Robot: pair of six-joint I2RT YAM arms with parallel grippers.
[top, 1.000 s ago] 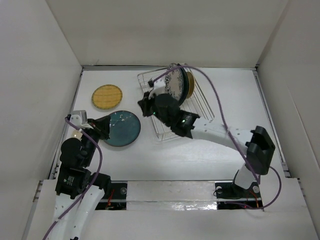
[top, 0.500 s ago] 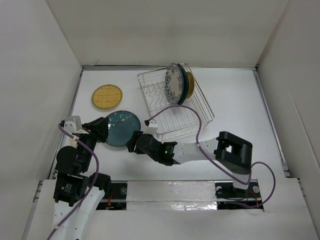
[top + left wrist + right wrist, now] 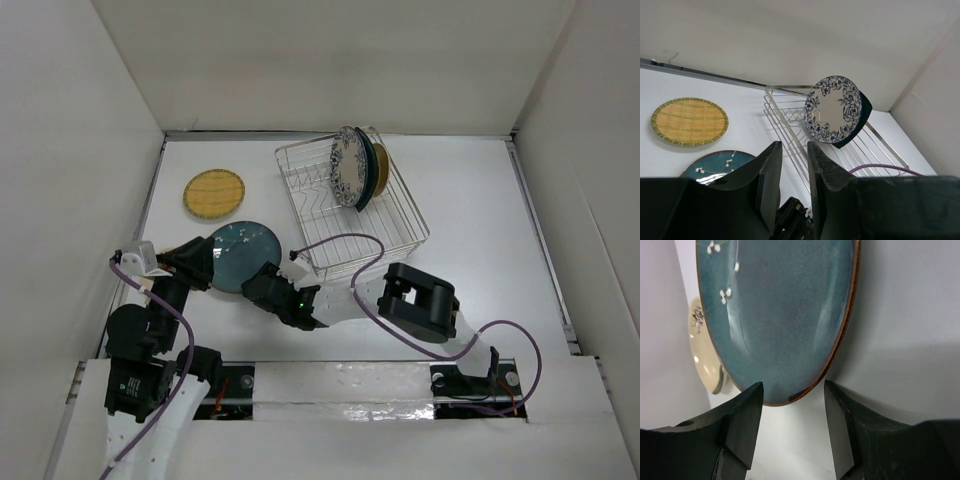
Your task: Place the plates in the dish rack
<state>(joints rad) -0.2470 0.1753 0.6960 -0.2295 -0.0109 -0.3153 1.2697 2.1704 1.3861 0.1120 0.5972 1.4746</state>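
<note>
My right claw (image 3: 792,386) is open, a finger on each side of the round teal plate's (image 3: 785,315) near edge. The plate lies flat on the desk (image 3: 900,340), left of the dish rack (image 3: 400,215). My left claw (image 3: 794,147) is open a crack and holds nothing.

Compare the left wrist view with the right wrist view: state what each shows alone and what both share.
Left wrist only: the dish rack with the floral plate standing in it and a dark teal plate behind that, plus the yellow woven plate lying flat on the table. Right wrist only: a small cream plate showing beside the round teal plate, and the right fingers open, flanking that plate's near rim. Both: the round teal plate with white blossom marks.
</note>
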